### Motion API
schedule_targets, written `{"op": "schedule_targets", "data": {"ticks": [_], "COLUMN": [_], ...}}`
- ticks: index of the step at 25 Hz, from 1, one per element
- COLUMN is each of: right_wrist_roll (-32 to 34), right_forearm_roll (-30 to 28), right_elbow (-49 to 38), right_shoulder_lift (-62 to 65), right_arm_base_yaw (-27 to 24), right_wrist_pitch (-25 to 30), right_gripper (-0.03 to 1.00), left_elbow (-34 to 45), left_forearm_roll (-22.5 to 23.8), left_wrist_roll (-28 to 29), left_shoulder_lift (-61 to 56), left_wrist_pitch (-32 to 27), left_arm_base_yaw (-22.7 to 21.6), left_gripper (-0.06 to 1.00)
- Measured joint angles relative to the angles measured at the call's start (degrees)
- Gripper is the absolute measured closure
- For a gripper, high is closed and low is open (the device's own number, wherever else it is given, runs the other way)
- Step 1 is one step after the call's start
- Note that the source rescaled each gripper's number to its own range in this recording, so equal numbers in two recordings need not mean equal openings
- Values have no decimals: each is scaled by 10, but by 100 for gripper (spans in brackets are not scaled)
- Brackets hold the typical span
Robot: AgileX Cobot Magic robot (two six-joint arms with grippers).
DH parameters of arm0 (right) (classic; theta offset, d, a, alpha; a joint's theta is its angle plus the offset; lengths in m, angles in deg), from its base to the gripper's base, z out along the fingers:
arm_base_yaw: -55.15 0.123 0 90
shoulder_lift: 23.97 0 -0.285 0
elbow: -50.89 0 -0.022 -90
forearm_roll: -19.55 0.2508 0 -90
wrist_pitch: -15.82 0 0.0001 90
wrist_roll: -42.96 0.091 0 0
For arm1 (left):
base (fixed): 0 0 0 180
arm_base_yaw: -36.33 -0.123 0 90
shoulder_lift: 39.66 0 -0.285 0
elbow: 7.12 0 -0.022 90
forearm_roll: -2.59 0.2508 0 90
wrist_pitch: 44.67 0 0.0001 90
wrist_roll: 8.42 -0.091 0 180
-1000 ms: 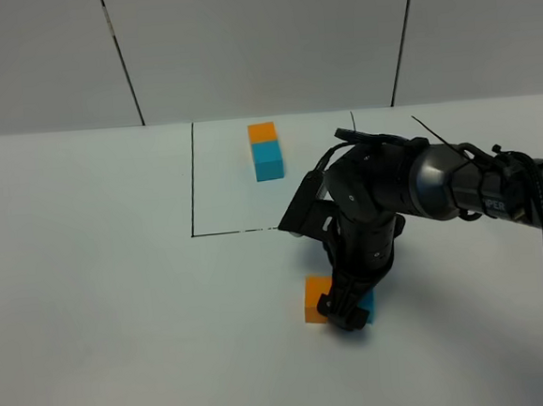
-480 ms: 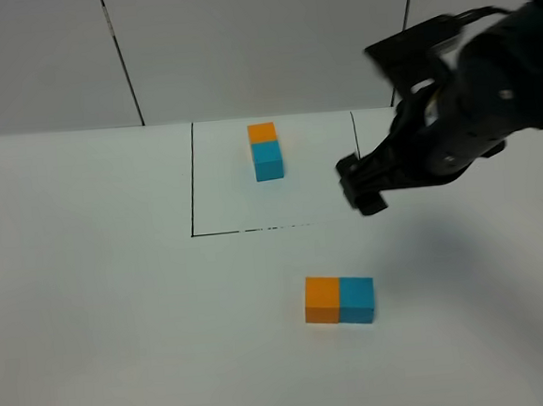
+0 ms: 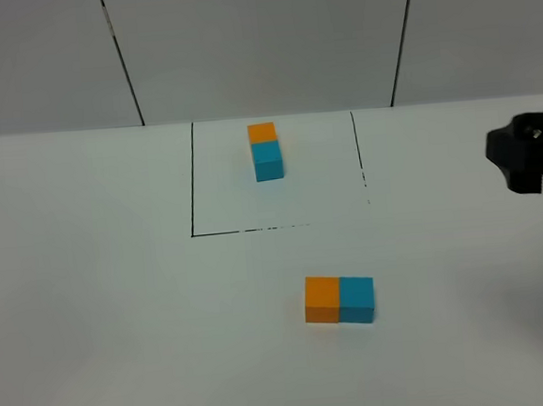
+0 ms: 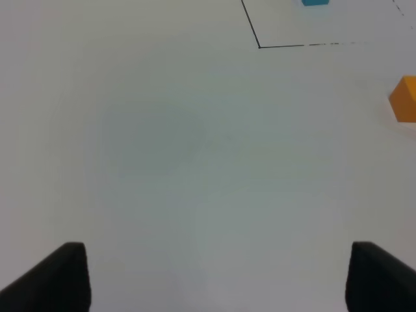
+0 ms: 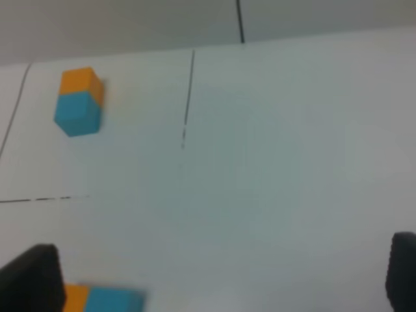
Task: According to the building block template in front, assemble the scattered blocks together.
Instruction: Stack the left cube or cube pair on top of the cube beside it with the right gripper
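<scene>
The building block template (image 3: 266, 152) is a small orange cube against the back of a cyan cube, lying inside the black-outlined square at the back; it also shows in the right wrist view (image 5: 79, 103). The scattered blocks lie in front of the square: the orange cube (image 3: 321, 300) and the cyan cube (image 3: 356, 300) touch side by side as one bar. My right gripper (image 5: 214, 279) is open and empty, high at the right edge of the exterior view (image 3: 522, 155), far from the blocks. My left gripper (image 4: 218, 279) is open and empty over bare table. It sees the orange cube (image 4: 404, 99) at its edge.
The white table (image 3: 100, 301) carries a thin black square outline (image 3: 189, 181) around the template. A grey panelled wall (image 3: 259, 44) stands behind the table.
My right gripper has let go of the cyan cube, risen and swung away to the right edge. The orange and cyan cubes stay joined on the table.
</scene>
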Motion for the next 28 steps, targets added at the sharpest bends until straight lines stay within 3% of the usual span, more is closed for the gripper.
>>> {"op": "schedule_targets", "data": {"ticks": [5, 9, 15, 18, 24, 28], "right_wrist_roll": [-20, -81, -127, -151, -311, -396], "right_forearm_roll": [-21, -41, -85, -111, -125, -98], "right_elbow": [-14, -14, -14, 0, 67, 115], "right_shoulder_lift": [10, -3, -79, -143, -245, -321], "right_arm_base_yaw": [-10, -10, -10, -10, 45, 97], "right_wrist_pitch": [43, 62, 67, 99, 193, 217], "right_gripper": [-3, -3, -3, -3, -3, -3], "left_elbow": [0, 0, 0, 0, 0, 0], "left_forearm_roll": [0, 0, 0, 0, 0, 0], "left_wrist_roll": [0, 0, 0, 0, 0, 0], "left_shoulder_lift": [0, 0, 0, 0, 0, 0], "left_wrist_pitch": [0, 0, 0, 0, 0, 0], "left_arm_base_yaw": [0, 0, 0, 0, 0, 0], "left_gripper": [27, 27, 27, 27, 27, 27]}}
